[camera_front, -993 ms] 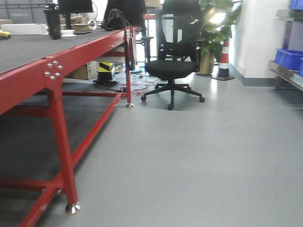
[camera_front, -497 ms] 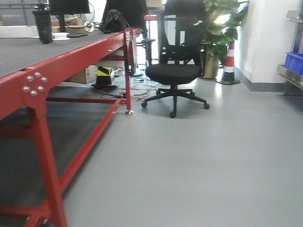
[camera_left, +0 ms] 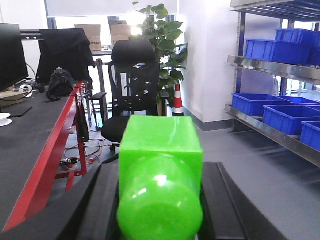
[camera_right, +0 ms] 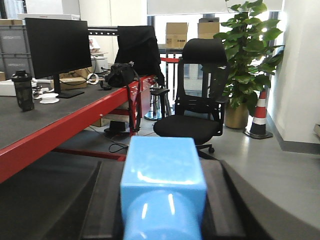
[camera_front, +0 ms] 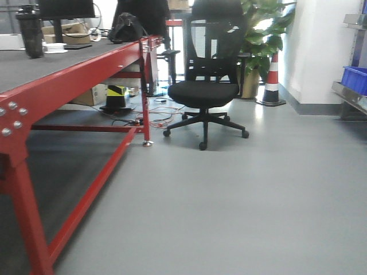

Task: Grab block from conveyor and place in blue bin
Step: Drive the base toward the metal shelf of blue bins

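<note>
the left tool [camera_left: 160, 172] grips a green block [camera_left: 161, 145], the right tool [camera_right: 162, 172] a blue block [camera_right: 162, 157], both away from the conveyor [camera_front: 40, 69]. i think the robot should turn right toward the blue bins [camera_left: 252, 104] smoothly, without jolts.

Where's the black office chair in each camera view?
Front: black office chair upper centre.
Left wrist: chair upper centre-left, behind the green block.
Right wrist: chair centre-right, above the blue block.
Shared landmark: striped cone, right of the chair everywhere.
</note>
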Motion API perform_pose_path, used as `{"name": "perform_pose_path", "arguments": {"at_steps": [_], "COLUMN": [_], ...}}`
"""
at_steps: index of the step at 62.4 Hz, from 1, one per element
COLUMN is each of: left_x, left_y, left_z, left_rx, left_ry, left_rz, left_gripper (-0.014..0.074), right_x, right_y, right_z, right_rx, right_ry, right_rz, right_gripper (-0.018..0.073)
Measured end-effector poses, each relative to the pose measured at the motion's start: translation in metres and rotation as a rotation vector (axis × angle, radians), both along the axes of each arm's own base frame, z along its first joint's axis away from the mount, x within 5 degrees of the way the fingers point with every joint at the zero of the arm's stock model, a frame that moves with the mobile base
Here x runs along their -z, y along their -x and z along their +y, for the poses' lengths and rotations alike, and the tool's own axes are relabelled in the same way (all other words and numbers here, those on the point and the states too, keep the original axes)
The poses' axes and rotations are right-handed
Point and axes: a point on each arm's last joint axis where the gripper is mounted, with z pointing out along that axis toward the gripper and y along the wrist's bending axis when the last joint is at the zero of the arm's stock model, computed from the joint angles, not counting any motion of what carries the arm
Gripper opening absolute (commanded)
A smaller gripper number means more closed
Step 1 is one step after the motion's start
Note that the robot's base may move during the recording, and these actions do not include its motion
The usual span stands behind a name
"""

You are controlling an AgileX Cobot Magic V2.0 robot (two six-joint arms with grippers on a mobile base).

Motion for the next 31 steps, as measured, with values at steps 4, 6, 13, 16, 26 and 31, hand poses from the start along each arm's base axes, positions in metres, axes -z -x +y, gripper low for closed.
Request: {"name": "perform_pose_path", "arguments": {"at_steps": [4,6,13,16,26,31], "left_x": [0.0000,0.0000,0.0000,0.0000,0.0000,0.0000], "left_y": [0.0000,0.0000,0.0000,0.0000,0.0000,0.0000], "left_z": [0.0000,0.0000,0.0000,0.0000,0.0000,0.0000], "left_rx": [0.000,0.000,0.000,0.000,0.000,0.000], "left_ry": [0.000,0.000,0.000,0.000,0.000,0.000], "left_rz": [0.000,0.000,0.000,0.000,0.000,0.000], "left_gripper": [-0.0111,-0.0111,-0.0111,-0.0111,-0.0111,-0.0111], "right_x": [0.0000,0.0000,0.0000,0.0000,0.0000,0.0000], "right_y": [0.0000,0.0000,0.0000,0.0000,0.0000,0.0000], "right_z": [0.0000,0.0000,0.0000,0.0000,0.0000,0.0000], "right_rx": [0.000,0.000,0.000,0.000,0.000,0.000], "right_ry": [0.000,0.000,0.000,0.000,0.000,0.000], "right_rz": [0.000,0.000,0.000,0.000,0.000,0.000], "right_gripper": [-0.0162,-0.0162,-0.0162,-0.0162,-0.0162,-0.0162]}}
